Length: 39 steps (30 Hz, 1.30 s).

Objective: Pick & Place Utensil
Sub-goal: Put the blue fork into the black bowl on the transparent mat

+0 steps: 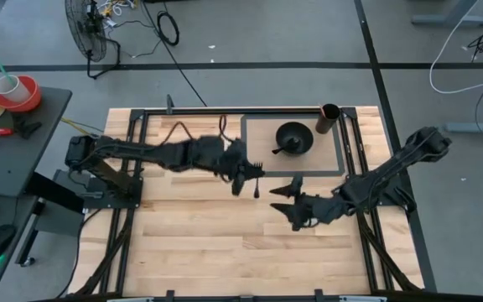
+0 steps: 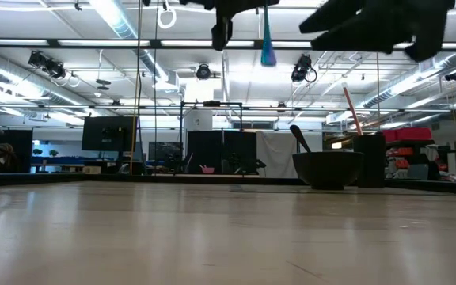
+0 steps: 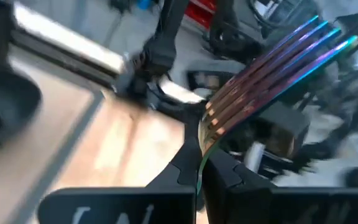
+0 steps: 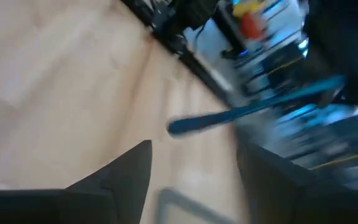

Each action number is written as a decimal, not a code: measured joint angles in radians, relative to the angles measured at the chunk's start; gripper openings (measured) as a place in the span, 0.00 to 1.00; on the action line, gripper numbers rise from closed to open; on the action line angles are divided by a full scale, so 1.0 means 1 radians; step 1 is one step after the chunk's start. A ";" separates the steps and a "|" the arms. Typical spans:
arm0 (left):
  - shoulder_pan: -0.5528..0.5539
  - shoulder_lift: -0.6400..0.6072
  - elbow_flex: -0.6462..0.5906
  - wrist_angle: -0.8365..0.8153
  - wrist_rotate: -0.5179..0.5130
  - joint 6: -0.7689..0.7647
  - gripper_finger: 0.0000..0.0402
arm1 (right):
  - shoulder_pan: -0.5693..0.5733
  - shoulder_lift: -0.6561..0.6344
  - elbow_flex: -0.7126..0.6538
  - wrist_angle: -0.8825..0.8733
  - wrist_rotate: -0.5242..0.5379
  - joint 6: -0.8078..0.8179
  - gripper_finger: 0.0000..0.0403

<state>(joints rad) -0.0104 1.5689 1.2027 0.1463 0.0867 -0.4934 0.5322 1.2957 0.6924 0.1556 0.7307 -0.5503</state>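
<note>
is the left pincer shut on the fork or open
Shut on the fork: the left pincer has both fingers pressed against its handle, tines pointing away.

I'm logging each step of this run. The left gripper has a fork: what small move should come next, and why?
Probably bring the fork's handle to the right gripper, to hand it over. The left gripper is shut on the fork in the air, short of the tray, and the bowl already holds one utensil. The right gripper, open, waits nearby.
</note>
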 joint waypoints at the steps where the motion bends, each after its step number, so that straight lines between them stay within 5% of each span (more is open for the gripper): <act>1: 0.022 -0.005 -0.001 -0.007 0.054 -0.040 0.01 | 0.012 0.026 0.000 0.036 0.044 -0.084 0.58; 7: 0.118 -0.009 0.000 -0.070 0.229 -0.310 0.02 | 0.052 0.169 0.003 0.365 0.239 -0.714 0.56; 11: 0.139 0.001 -0.001 -0.072 0.296 -0.391 0.02 | 0.040 0.253 0.005 0.547 0.184 -1.053 0.55; 18: 0.121 0.008 0.000 -0.071 0.305 -0.461 0.03 | -0.012 0.395 0.009 0.735 0.049 -1.392 0.55; 24: 0.098 0.007 0.000 -0.069 0.303 -0.461 0.01 | -0.035 0.455 0.010 0.938 -0.021 -1.518 0.53; 31: 0.091 0.007 0.000 -0.071 0.282 -0.465 0.04 | -0.045 0.463 0.036 0.851 -0.123 -1.523 0.38; 39: 0.088 0.007 0.000 -0.072 0.288 -0.465 0.04 | -0.046 0.462 0.041 0.850 -0.085 -1.482 0.17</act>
<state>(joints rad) 0.0779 1.5761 1.2022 0.0740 0.3744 -0.9585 0.4861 1.7580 0.7334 1.0060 0.6456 -2.0326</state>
